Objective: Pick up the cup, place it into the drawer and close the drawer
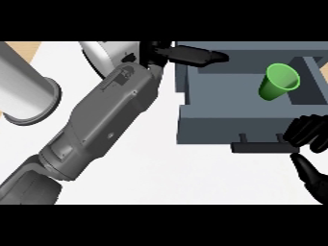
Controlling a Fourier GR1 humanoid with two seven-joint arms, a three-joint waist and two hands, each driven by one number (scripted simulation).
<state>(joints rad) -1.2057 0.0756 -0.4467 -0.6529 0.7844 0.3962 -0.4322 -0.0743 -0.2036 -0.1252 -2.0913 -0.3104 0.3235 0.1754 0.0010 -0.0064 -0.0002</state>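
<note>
Cup (280, 81): green, lying tilted inside the open drawer (216, 122), toward its back right, mouth facing up and right. Right hand (315, 134) is sitting at the drawer front, fingers curling over the right end of the handle (262, 146), thumb below. Left hand (195, 54) is reaching along the drawer's back left corner, fingers straight and together, holding nothing.

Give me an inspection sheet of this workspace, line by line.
Surface: white counter, wood strip at the left edge.
Job's things: green cup lies tilted inside the open grey drawer.
Clutter: white cylinder at left; white round object at the top.
Hands: left hand open, over the drawer's back left corner; right hand curled at the drawer's handle.
Cables: nothing seen.
Surroundings: nothing seen.
</note>
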